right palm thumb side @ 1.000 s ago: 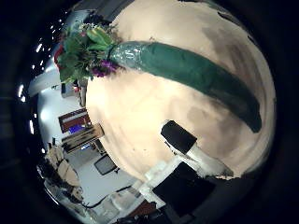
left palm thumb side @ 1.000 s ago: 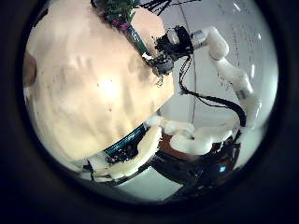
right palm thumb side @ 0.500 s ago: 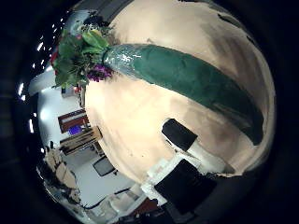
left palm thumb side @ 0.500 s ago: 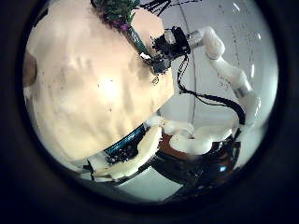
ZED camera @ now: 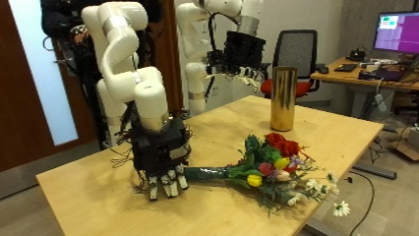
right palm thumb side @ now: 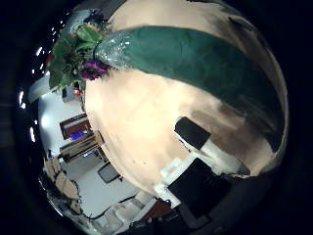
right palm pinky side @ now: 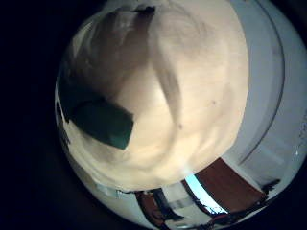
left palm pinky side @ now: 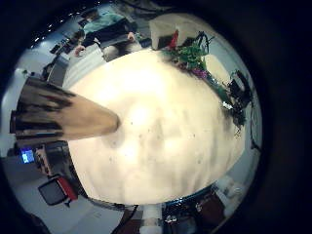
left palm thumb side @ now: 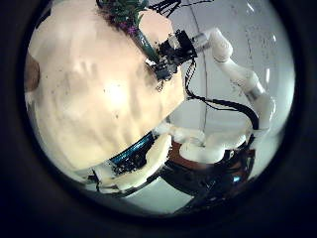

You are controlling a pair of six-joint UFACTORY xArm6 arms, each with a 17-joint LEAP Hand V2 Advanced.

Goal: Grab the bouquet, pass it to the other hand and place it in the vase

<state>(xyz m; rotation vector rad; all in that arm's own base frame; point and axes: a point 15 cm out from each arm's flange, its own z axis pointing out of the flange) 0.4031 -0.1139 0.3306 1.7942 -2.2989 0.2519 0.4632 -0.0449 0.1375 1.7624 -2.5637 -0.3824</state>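
Note:
In the outside view the bouquet (ZED camera: 269, 167) lies on the wooden table (ZED camera: 91, 187), its dark green wrapped stem (ZED camera: 209, 175) pointing at my right hand (ZED camera: 160, 162). The gold vase (ZED camera: 281, 98) stands upright at the table's far side. My left hand (ZED camera: 240, 54) hovers open in the air beside the vase. The green wrap (right palm thumb side: 196, 59) fills much of the right thumb side palm view, with the flowers (right palm thumb side: 73, 54) beyond. The left little finger side palm view shows the vase (left palm pinky side: 63, 112) and the bouquet (left palm pinky side: 190, 54).
An office chair (ZED camera: 304, 49) and a desk with a monitor (ZED camera: 393, 29) stand behind the table. The table's far edge runs close behind the vase. The left thumb side palm view shows my right hand (left palm thumb side: 173, 55) over the table (left palm thumb side: 89, 89).
The green wrap has grown larger in the right thumb side palm view: my right hand has come closer to the bouquet's stem. The bouquet still lies on the table.

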